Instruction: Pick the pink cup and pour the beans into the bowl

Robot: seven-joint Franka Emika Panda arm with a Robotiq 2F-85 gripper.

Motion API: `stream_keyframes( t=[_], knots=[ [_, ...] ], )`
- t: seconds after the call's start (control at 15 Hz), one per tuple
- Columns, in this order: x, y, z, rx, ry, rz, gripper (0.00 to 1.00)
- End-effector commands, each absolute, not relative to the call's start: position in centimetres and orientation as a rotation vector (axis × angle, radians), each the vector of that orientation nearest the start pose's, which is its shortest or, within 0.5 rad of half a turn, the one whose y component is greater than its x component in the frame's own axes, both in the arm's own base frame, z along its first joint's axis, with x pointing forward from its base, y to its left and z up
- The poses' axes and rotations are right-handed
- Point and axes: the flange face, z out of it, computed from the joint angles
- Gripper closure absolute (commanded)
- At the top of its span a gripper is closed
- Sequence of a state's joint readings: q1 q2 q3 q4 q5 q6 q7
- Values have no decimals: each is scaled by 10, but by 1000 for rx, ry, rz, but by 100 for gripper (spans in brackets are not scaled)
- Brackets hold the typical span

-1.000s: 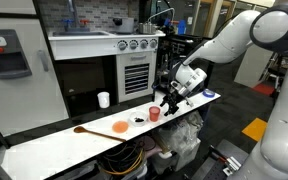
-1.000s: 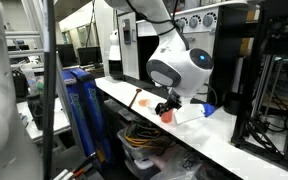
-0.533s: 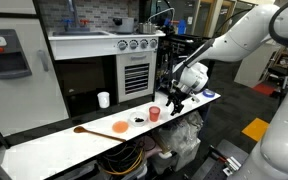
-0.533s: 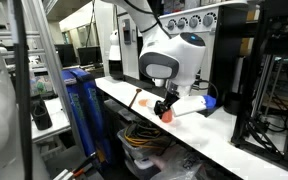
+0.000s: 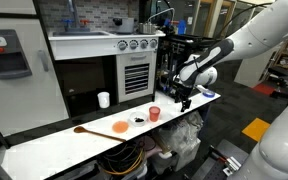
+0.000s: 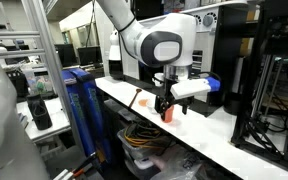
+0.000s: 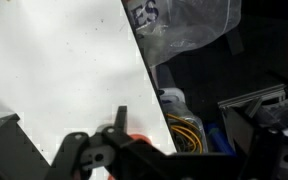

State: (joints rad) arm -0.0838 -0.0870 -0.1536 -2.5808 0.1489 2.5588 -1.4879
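The pink cup [image 5: 154, 114] stands upright on the long white table [image 5: 54, 145], and it also shows red near the table's front edge [image 6: 168, 116]. Just beside it sits the small white bowl [image 5: 131, 121], with a dark patch of beans [image 5: 138, 120] inside. My gripper [image 5: 184, 101] hangs open a little above the table, beside the cup and apart from it, with nothing held. In an exterior view the gripper [image 6: 164, 102] appears just above the cup. In the wrist view a sliver of the pink cup [image 7: 134, 141] peeks out beside one dark fingertip [image 7: 121, 115].
An orange dish [image 5: 120, 127] and a wooden spoon [image 5: 81, 130] lie further along the table. A white cup [image 5: 104, 99] stands near the back by the oven front [image 5: 89, 75]. Cables and a plastic bag [image 7: 189, 30] sit below the table's edge.
The arm has swung up and away from the pink cup, and the wrist has turned more upright. The cup stays on the table and the jaws remain open.
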Motion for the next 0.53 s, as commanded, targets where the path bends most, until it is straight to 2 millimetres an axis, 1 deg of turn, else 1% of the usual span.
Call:
stream_keyframes(
  t=[0.0,0.13,0.27,0.47],
  knots=[
    [419,-111,338,-2714,-1665,-86,0],
    [417,-108,363,-2785,-1623,-27,0],
    [415,-98,387,-2856,-1559,16,0],
    [413,-73,426,-2954,-1455,-18,0]
  ],
)
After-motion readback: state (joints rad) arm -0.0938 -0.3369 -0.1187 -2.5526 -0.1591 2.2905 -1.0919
